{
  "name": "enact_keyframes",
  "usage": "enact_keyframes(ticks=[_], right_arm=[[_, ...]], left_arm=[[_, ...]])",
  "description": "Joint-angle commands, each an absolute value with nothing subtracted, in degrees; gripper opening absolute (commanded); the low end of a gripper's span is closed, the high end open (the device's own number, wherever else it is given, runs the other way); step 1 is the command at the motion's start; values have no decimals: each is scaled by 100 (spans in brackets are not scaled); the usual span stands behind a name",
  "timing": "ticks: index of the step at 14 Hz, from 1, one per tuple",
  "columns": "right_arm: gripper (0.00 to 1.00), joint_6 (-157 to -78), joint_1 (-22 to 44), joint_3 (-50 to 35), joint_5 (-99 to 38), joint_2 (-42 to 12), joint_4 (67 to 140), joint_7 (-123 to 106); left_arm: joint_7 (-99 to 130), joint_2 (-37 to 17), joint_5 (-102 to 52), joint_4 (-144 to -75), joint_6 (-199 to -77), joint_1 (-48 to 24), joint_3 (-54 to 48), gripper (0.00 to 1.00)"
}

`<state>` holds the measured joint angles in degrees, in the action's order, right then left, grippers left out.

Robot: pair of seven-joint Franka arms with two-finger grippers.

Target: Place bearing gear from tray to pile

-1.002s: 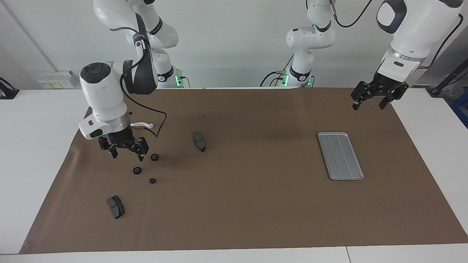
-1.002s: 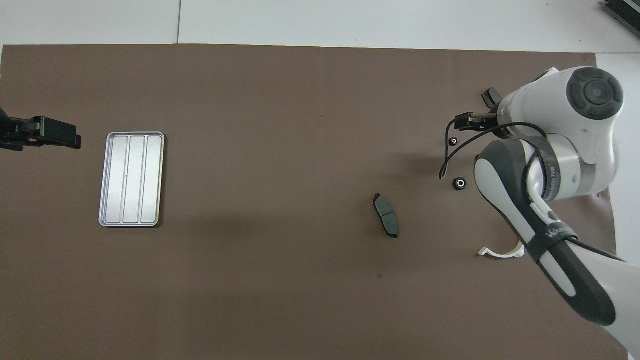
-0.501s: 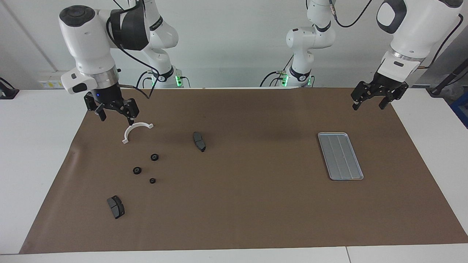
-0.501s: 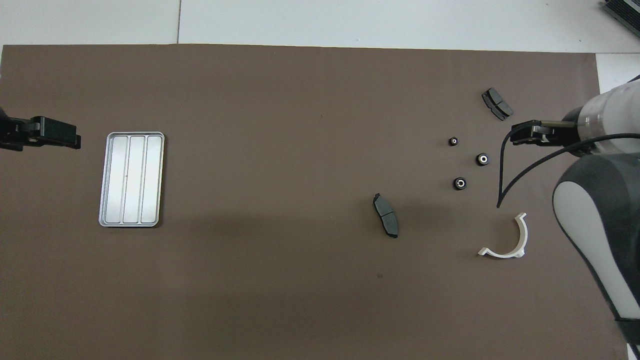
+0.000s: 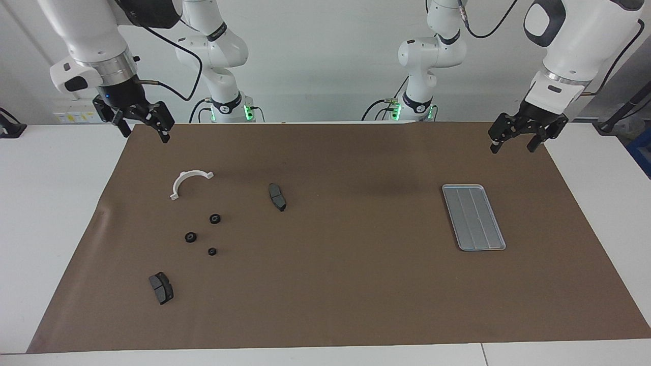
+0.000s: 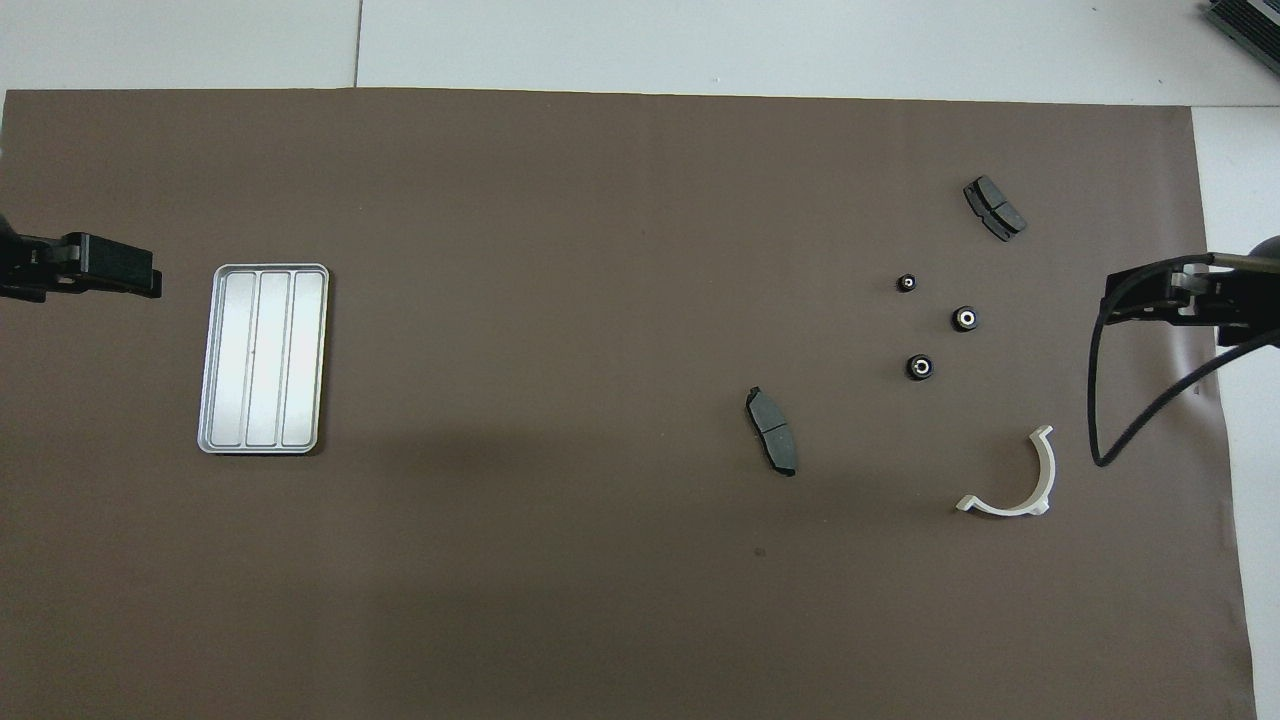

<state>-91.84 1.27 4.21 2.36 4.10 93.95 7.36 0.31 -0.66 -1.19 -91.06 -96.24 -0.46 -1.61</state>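
Right tool point(image 5: 142, 124) has lifted off the pile point(image 5: 205, 235), now wide & empty over table corner; left tool point(image 5: 516, 137) waits, wide. Tray point(image 5: 473, 217) bare, gears piled: task looks done, nxt just park.

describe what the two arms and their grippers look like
Both arms are glossy white with dark grey joint caps and silver wrist rings. Black cables loop along them, and green lights glow at the bases. The left gripper and right gripper are black two-finger units.
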Motion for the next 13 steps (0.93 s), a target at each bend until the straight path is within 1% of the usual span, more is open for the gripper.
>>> enact_keyframes(ticks=[1, 6, 13], right_arm=[[100, -8922, 246, 632, 79, 396, 9194, 379], [100, -8912, 369, 607, 114, 527, 9448, 361], [100, -8877, 369, 580, 167, 536, 9527, 360]], left_arm=[[105, 88, -53, -9255, -9589, -44, -158, 100], [105, 88, -53, -9255, -9589, -44, -158, 100], [105, 88, -53, -9255, -9589, -44, -158, 100]])
